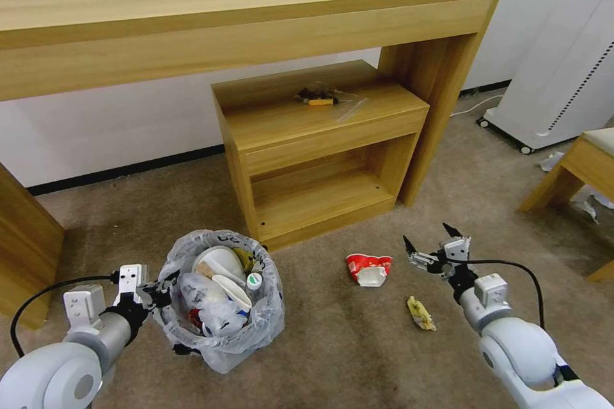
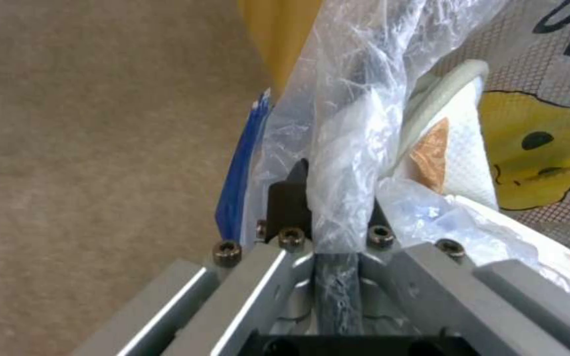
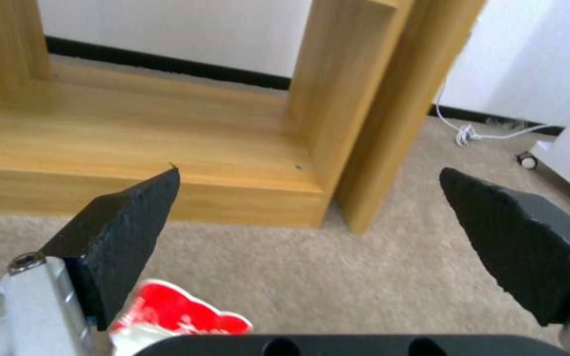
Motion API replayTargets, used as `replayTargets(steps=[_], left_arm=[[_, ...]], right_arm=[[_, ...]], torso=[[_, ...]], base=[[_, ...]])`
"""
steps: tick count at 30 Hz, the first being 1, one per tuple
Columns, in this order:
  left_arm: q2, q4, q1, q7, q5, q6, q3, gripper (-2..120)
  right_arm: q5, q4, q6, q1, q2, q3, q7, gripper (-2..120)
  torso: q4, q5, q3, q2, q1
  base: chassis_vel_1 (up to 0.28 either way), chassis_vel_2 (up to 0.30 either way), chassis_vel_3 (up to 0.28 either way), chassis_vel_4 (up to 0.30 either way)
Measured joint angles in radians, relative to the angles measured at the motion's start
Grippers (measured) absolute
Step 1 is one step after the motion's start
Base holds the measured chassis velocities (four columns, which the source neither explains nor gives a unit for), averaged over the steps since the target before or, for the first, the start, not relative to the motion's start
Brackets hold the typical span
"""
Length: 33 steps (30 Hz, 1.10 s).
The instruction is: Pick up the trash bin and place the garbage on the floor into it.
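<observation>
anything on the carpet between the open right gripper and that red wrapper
Nothing visible. The right gripper hangs open just beside the red wrapper, with bare floor between them. The yellow wrapper lies off to the side.

The bin (image 2: 237,173) is mesh, its bag (image 1: 268,316) translucent white with black letters and a yellow smiley mark. The floor (image 1: 358,358) is beige-brown. The wrapper (image 1: 368,268) is red and white, the other wrapper (image 1: 421,314) yellow.
</observation>
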Motion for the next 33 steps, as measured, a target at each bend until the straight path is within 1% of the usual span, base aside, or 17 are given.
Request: replayTargets(steps=[2, 4, 6, 8, 9, 10, 13, 15, 17, 18, 19, 21, 22, 25, 26, 30, 33], left_arm=[[-0.002, -0.004, 0.003, 0.0, 0.002, 0.0, 0.001, 0], [-0.006, -0.01, 0.007, 0.0, 0.006, 0.0, 0.001, 0], [-0.007, -0.012, 0.011, 0.001, 0.007, 0.0, 0.0, 0], [-0.009, -0.017, 0.017, 0.001, 0.009, 0.0, -0.003, 0], [-0.009, -0.017, 0.017, 0.001, 0.009, 0.0, -0.003, 0], [-0.009, -0.02, 0.02, 0.002, 0.009, 0.0, -0.005, 0], [-0.011, -0.029, 0.028, 0.002, 0.011, 0.0, -0.009, 0], [-0.012, -0.031, 0.03, 0.002, 0.012, 0.0, -0.01, 0], [-0.015, -0.037, 0.036, 0.001, 0.017, 0.0, -0.01, 0], [-0.015, -0.037, 0.036, 0.001, 0.017, 0.0, -0.01, 0], [-0.015, -0.04, 0.038, 0.001, 0.018, 0.0, -0.01, 0], [-0.015, -0.045, 0.042, 0.001, 0.022, 0.0, -0.01, 0], [-0.015, -0.045, 0.042, 0.001, 0.022, 0.0, -0.01, 0], [-0.015, -0.051, 0.044, -0.001, 0.023, 0.0, -0.006, 0], [-0.015, -0.051, 0.044, -0.001, 0.023, 0.0, -0.006, 0], [-0.016, -0.051, 0.044, -0.004, 0.027, 0.0, -0.004, 0], [-0.019, -0.05, 0.046, -0.004, 0.033, 0.0, 0.001, 0]], right_arm=[[0.0, 0.0, 0.001, -0.004, 0.002, 0.0, -0.001, 100], [0.003, 0.001, 0.001, -0.014, 0.005, 0.0, -0.001, 100], [0.017, 0.0, 0.001, -0.02, 0.006, -0.002, -0.001, 100], [0.092, -0.009, -0.028, -0.033, 0.002, -0.005, -0.022, 100], [0.092, -0.009, -0.028, -0.033, 0.002, -0.005, -0.022, 100], [0.128, -0.024, -0.05, -0.035, -0.002, -0.003, -0.05, 100], [0.207, -0.094, -0.104, -0.025, -0.013, -0.008, -0.105, 100], [0.223, -0.112, -0.121, -0.021, -0.016, -0.011, -0.119, 100], [0.246, -0.181, -0.151, -0.004, -0.02, -0.029, -0.162, 100], [0.246, -0.181, -0.151, -0.004, -0.02, -0.029, -0.162, 100], [0.247, -0.218, -0.157, 0.007, -0.02, -0.042, -0.176, 100], [0.243, -0.299, -0.161, 0.037, -0.013, -0.079, -0.186, 100], [0.243, -0.299, -0.161, 0.037, -0.013, -0.079, -0.186, 100], [0.239, -0.412, -0.174, 0.093, 0.008, -0.144, -0.184, 100], [0.239, -0.412, -0.174, 0.093, 0.008, -0.144, -0.184, 100], [0.225, -0.487, -0.167, 0.141, 0.031, -0.191, -0.192, 100], [0.22, -0.543, -0.174, 0.191, 0.067, -0.249, -0.204, 100]], torso=[[-0.0001, 0.0004, 0.0, 0.0, 0.0], [0.0, -0.0005, 0.0, 0.0, 0.0], [0.0, -0.0002, 0.0, 0.0, 0.0], [-0.0003, -0.0001, 0.0, 0.0, 0.0], [-0.0003, -0.0001, 0.0, 0.0, 0.0], [-0.0003, 0.0002, 0.0, 0.0, 0.0], [-0.0002, -0.0001, 0.0, 0.0, 0.0], [-0.0001, -0.0003, 0.0, 0.0, 0.0], [0.0001, -0.0006, 0.0, 0.0, 0.0], [0.0001, -0.0006, 0.0, 0.0, 0.0], [0.0004, -0.0004, 0.0, 0.0, 0.0], [0.0002, -0.0003, 0.0, 0.0, 0.0], [0.0002, -0.0003, 0.0, 0.0, 0.0], [-0.0001, -0.0002, 0.0, 0.0, 0.0], [-0.0001, -0.0002, 0.0, 0.0, 0.0], [-0.0001, -0.0002, 0.0, 0.0, 0.0], [0.0, -0.0002, 0.0, 0.0, 0.0]], base=[[-0.209, -0.22, 0.229, 0.227], [-0.263, -0.234, 0.253, 0.224], [-0.242, -0.243, 0.266, 0.234], [-0.218, -0.234, 0.2, 0.23], [-0.218, -0.218, 0.153, 0.227], [-0.161, -0.218, 0.142, 0.155], [-0.051, -0.052, 0.064, 0.081], [-0.008, 0.028, -0.003, 0.0], [0.05, 0.06, -0.037, -0.039], [0.053, 0.064, -0.037, -0.033], [0.053, 0.055, -0.041, -0.033], [0.02, 0.028, -0.02, -0.017], [0.0, 0.0, 0.0, 0.0], [0.0, 0.0, 0.0, 0.0], [0.0, 0.0, 0.0, 0.0], [0.0, 0.0, 0.0, 0.0], [0.0, 0.0, 0.0, 0.0]])
